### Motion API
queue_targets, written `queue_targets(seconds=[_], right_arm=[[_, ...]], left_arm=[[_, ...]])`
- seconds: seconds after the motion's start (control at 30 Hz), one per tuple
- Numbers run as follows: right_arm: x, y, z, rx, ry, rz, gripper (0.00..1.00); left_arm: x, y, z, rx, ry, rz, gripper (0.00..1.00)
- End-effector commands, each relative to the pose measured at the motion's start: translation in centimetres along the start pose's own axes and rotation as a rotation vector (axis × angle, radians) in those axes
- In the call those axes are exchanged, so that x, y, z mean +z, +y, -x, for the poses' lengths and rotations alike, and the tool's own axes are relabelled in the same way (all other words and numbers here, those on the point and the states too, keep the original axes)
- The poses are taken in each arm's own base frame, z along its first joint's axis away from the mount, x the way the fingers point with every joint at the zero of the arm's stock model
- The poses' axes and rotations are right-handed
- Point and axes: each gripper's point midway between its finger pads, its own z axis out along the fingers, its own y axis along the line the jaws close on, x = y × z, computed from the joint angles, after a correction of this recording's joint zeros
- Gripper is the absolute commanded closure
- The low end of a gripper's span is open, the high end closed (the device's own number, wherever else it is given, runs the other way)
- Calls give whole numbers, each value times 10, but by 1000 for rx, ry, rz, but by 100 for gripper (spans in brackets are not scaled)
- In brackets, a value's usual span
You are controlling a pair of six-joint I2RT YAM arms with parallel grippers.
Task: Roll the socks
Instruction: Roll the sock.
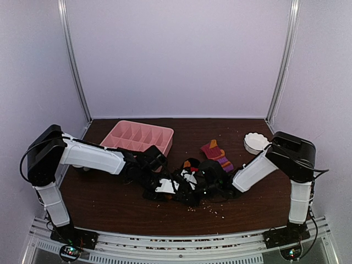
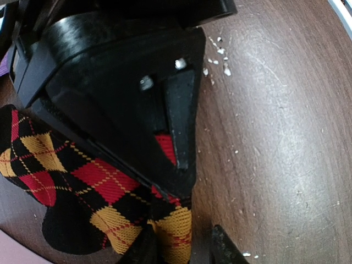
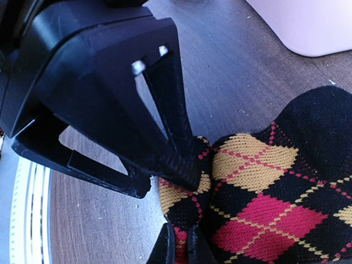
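Crumbs [image 2: 219, 52] speckle dark wooden table [image 1: 110, 198] beside socks [image 1: 216, 153], within pale walls [image 1: 176, 55]

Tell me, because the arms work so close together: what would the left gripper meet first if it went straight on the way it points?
The left gripper would first press into the argyle sock lying right at its fingertips; just beyond, the right gripper blocks the line, though depth is unclear.

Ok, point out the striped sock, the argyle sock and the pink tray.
striped sock [image 1: 216, 154]: top external view, on its banded middle.
argyle sock [image 3: 264, 220]: right wrist view, on a red diamond.
pink tray [image 1: 166, 141]: top external view, on its right-hand wall.
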Motion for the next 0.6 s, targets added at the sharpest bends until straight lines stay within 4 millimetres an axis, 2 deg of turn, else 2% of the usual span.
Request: queue_targets(seconds=[0.0, 0.23, 0.3, 0.33, 0.37, 0.43, 0.5, 0.57], right_arm=[[-23, -28, -151, 252, 447, -147, 100], [-20, -23, -141, 247, 413, -115, 100], [-20, -20, -135, 237, 394, -102, 100], [-20, -19, -132, 231, 382, -100, 100], [-22, -19, -128, 220, 370, -104, 98], [-26, -20, -121, 197, 339, -122, 94], [-32, -22, -112, 167, 293, -153, 81], [-40, -25, -101, 132, 237, -195, 75]], left_arm=[[2, 10, 7, 1, -17, 26, 66], [17, -3, -6, -8, 45, -61, 78], [20, -6, -11, -17, 69, -86, 86], [22, -7, -12, -27, 80, -97, 93], [23, -8, -13, -38, 88, -111, 100], [22, -13, -13, -62, 90, -151, 100], [19, -17, -14, -84, 88, -190, 100], [17, -23, -16, -97, 94, -222, 100]])
